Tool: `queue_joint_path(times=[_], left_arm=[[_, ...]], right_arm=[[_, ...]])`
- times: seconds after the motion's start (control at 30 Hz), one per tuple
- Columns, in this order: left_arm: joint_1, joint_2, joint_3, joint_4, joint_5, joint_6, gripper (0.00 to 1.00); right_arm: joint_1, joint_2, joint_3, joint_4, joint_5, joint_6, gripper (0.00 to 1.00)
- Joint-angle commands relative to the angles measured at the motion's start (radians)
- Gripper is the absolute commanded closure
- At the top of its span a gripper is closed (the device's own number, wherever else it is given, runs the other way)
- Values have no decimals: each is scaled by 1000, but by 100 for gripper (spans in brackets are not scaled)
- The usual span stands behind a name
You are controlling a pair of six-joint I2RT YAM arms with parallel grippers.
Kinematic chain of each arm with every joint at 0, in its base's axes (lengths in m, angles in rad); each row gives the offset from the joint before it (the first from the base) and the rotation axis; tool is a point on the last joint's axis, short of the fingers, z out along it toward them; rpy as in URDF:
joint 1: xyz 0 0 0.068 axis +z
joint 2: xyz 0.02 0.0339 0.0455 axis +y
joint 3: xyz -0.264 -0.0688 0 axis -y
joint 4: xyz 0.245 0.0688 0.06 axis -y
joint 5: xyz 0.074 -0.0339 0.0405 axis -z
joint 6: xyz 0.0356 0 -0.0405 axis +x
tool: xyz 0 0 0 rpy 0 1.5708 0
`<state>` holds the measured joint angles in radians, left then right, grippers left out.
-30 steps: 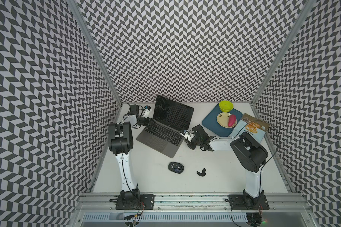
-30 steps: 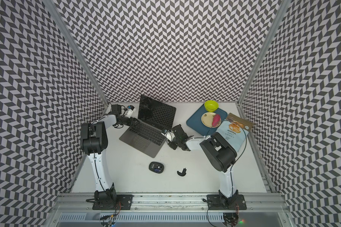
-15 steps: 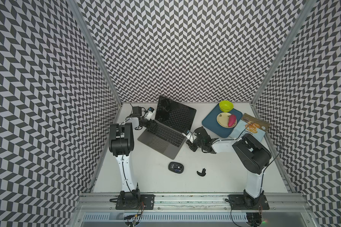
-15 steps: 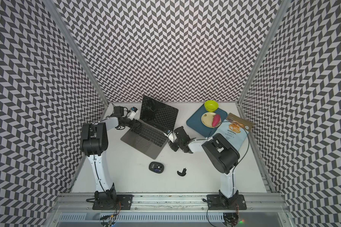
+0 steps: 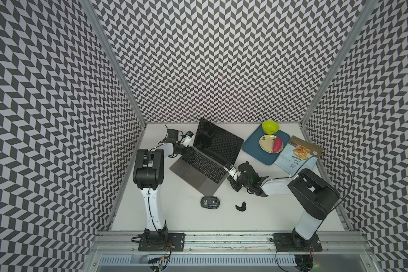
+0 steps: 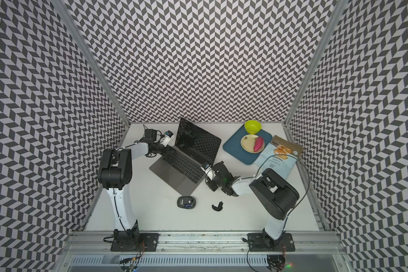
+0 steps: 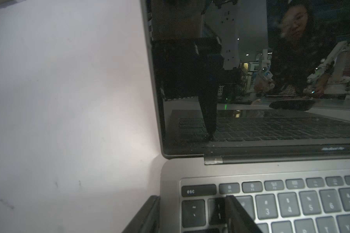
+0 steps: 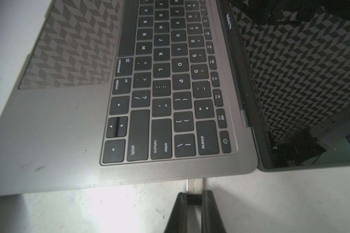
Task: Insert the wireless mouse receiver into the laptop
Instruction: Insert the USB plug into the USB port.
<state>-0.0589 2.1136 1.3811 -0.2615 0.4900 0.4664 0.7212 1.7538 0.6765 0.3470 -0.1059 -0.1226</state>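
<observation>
In both top views the laptop sits open and askew on the bench, with an arm at either end. The left hand rests at the keyboard corner by the hinge. To my eye it is a brace, so the machine does not slide when pushed from the other side. The right hand noses up to the opposite edge. The mouse, its underside open, and the mouse cover piece lie nearer the rail, the mouse all but touching the laptop's front corner. The blue tray and chips bag sit beside the right arm, near it but not in its path.

From the left wrist, the left hand is about half open and grips nothing. One finger hangs just off the laptop's edge and the other lies over the keys near esc.

From the right wrist, the right hand is pinched tight on the wireless mouse receiver. Its black cap sits between the fingers, and the metal plug sticks out to meet the laptop's side near the delete key. I cannot tell whether the plug has entered a port — the side face is hidden. Nothing stands between them.
</observation>
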Motion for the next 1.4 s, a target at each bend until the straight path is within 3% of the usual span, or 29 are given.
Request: queue_joint_path(times=[0.0, 0.37, 0.63, 0.97, 1.37], left_arm=[[-111, 1, -74, -196, 166, 24, 45], [-121, 7, -99, -177, 166, 36, 48], [-132, -9, -114, -160, 157, 46, 50], [-136, -5, -121, -155, 136, 41, 50], [-110, 9, -101, -154, 11, -22, 47]], right_arm=[[26, 8, -29, 106, -1, 32, 91], [11, 15, 18, 114, -5, 72, 91], [33, 36, 109, 25, 89, -109, 92], [25, 95, 184, 31, 56, -49, 91], [-6, 38, 117, -58, 81, 34, 50]])
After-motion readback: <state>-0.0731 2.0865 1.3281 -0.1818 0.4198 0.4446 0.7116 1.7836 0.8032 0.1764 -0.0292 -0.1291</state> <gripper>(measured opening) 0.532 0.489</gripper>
